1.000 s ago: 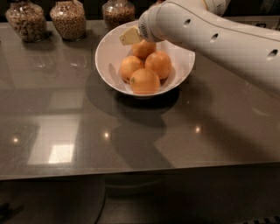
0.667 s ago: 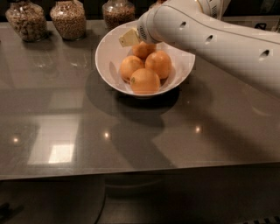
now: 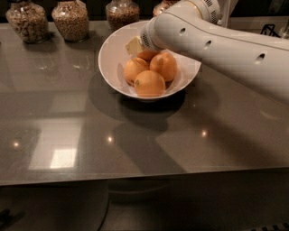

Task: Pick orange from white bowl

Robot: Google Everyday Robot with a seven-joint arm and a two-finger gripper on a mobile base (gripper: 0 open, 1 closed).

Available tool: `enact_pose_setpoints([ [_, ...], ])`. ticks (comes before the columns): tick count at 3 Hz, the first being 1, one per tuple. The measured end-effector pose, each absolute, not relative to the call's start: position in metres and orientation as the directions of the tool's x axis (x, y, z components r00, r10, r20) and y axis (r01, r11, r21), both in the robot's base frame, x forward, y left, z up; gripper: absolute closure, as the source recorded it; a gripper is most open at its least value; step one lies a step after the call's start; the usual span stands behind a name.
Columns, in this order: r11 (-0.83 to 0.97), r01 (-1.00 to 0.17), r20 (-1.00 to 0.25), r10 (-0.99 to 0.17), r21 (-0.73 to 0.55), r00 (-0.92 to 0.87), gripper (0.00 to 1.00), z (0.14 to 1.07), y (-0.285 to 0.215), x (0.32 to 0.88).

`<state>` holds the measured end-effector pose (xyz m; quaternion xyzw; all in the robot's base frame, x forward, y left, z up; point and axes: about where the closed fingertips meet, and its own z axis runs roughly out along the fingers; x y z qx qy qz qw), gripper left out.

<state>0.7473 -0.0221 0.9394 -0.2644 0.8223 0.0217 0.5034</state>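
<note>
The white bowl (image 3: pixel 110 58) stands on the dark grey table at upper centre and holds several oranges. One orange (image 3: pixel 149 83) is in front, one (image 3: pixel 135 68) at the left, one (image 3: pixel 164 65) at the right. A fourth orange (image 3: pixel 146 55) lies at the back, mostly hidden under my arm. My gripper (image 3: pixel 134 45) reaches in from the right over the bowl's back part, its pale tip just above and left of the back orange. The white arm (image 3: pixel 216 40) covers the bowl's far right rim.
Several glass jars of grain stand along the table's back edge: one (image 3: pixel 27 20) at far left, one (image 3: pixel 70 19) beside it, one (image 3: pixel 122 12) behind the bowl. The glossy table (image 3: pixel 90 135) stretches in front of the bowl to its front edge.
My gripper and arm have come down a little into the bowl, closer to the back orange. The oranges and bowl have not moved.
</note>
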Motion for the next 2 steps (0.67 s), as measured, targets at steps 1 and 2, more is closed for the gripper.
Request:
enact_pose_setpoints([
  [1, 0.873, -0.436, -0.834, -0.398, -0.217, -0.383, 0.30, 0.9293, -0.0279, 0.7536],
  [2, 0.883, -0.420, -0.831, -0.386, -0.207, -0.401, 0.33, 0.9233, -0.0318, 0.7593],
])
